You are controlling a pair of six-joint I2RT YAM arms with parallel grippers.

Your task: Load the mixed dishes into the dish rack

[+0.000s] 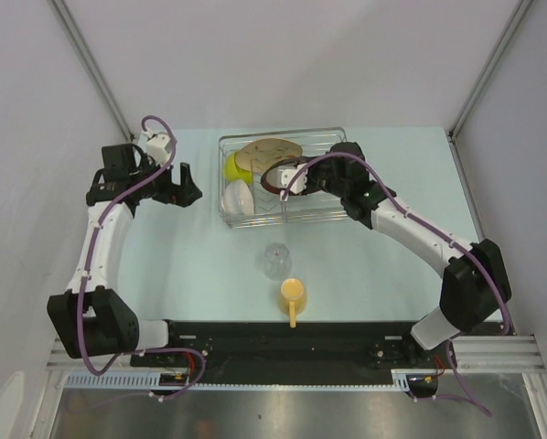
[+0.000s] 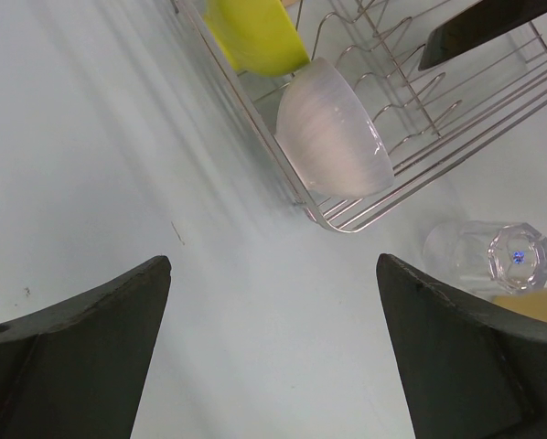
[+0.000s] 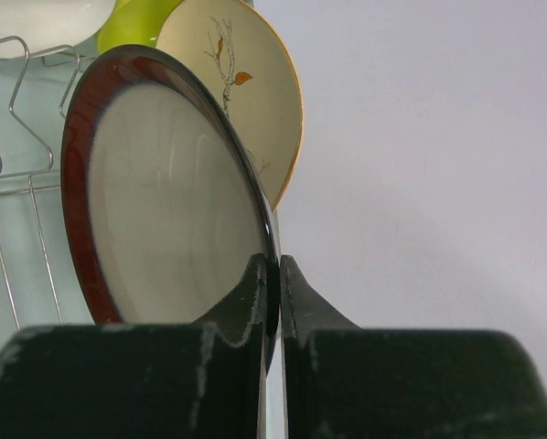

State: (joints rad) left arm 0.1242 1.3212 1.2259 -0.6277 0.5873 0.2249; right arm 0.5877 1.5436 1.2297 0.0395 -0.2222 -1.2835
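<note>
Directions taken in the top view, 12 o'clock pointing away from the arm bases.

- Nearest: yellow handled ceramic mug on the pale desk, handle toward 6 o'clock. Not loaded.
- Just at its 12 o'clock: clear faceted drinking glass, also on the desk. Cannot tell whether it stands mouth up or down. Judged light, slick and brittle; take it across the body.
- Silver wire dish rack lies at 12 o'clock of the glass.
- Left gripper hovers at 9 o'clock of the rack, jaws wide apart, nothing between them.
- Rack, 9 o'clock end: small white bowl tipped on edge. Small lime-green bowl sits at its 12 o'clock.
- Rack, middle: right gripper is pinched closed on the rim of a round glazed plate with a dark red-brown rim, held on edge over the prongs.
- Just behind it: cream plate with a branch-and-leaf pattern, leaning in the rack.

Handling, judged: the held plate is stiff, smooth and heavy for an edge pinch, so it may pivot or slip.

In the way: the upright prongs and the patterned plate close behind. The lowering slot is narrow, and a knock could chip either plate.
</note>
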